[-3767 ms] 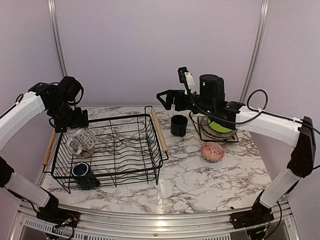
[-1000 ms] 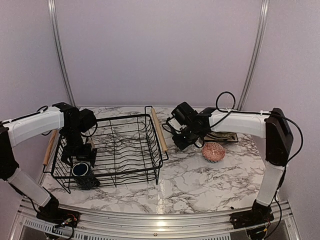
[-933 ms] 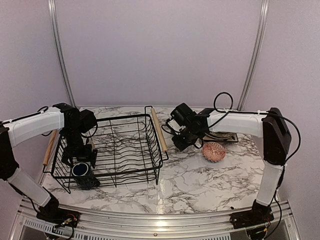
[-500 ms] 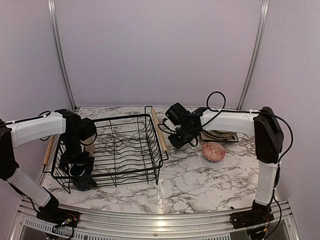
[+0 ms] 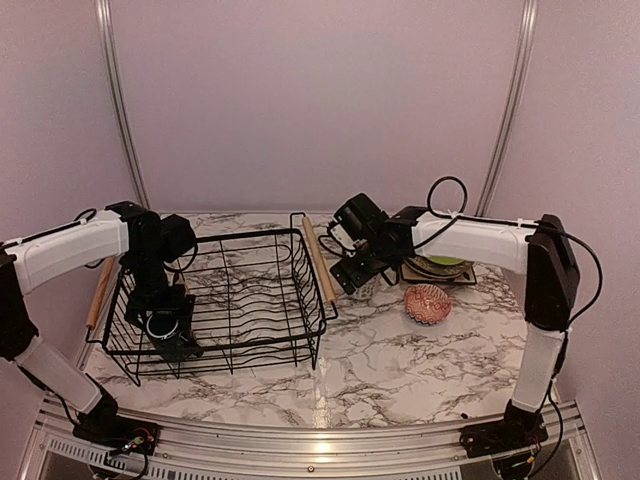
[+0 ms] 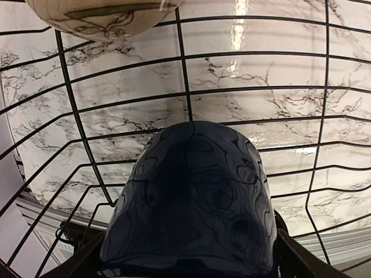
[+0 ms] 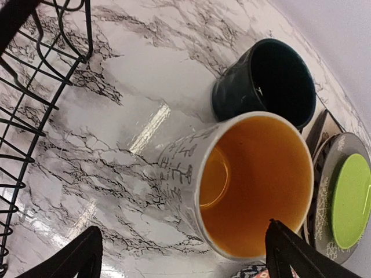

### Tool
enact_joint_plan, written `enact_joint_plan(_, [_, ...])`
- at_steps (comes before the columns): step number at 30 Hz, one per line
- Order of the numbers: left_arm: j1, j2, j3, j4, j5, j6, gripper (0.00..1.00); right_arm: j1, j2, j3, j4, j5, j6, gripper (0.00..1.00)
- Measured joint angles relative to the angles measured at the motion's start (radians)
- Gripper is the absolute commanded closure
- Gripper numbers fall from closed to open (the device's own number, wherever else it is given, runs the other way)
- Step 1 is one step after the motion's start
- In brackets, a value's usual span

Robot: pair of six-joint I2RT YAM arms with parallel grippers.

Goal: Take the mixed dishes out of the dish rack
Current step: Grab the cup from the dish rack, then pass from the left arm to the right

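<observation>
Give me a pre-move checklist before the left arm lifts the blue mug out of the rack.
1. Left end effector grip on dark-blue mug: ok, fingers against both sides.
2. Lift path out of dish rack: ok, patterned mug sits apart.
3. Right end effector open: ok, fingers spread around tan-lined mug.
4. That mug seated on table: cannot tell, base hidden.
5. Gap to dark mug beside it: cannot tell, they overlap in view.
6. Bare table near reddish bowl: ok.
</observation>
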Motion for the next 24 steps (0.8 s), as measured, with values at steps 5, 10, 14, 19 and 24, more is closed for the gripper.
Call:
enact_joint_plan(5, [0.000, -0.004, 0.105, -0.001, 0.000, 0.028, 0.76, -0.010, -0.145, -0.003, 0.013, -0.043, 0.010, 0.04])
enact_joint_plan(10, [0.000, -0.024, 0.238, -0.003, 0.004, 0.060, 0.85, -0.028, -0.255, 0.001, 0.057, -0.150, 0.031, 0.04])
enact_joint_plan(14, [0.000, -0.058, 0.370, 0.045, 0.049, 0.098, 0.88, -0.053, -0.302, -0.003, 0.171, -0.393, 0.110, 0.03])
enact_joint_plan(19, [-0.004, -0.201, 0.362, 0.354, 0.215, 0.105, 0.88, -0.059, -0.351, -0.107, 0.582, -0.762, 0.360, 0.07])
enact_joint_plan(24, [-0.037, -0.303, 0.238, 0.753, 0.377, 0.085, 0.90, -0.057, -0.275, -0.141, 1.016, -1.006, 0.685, 0.12])
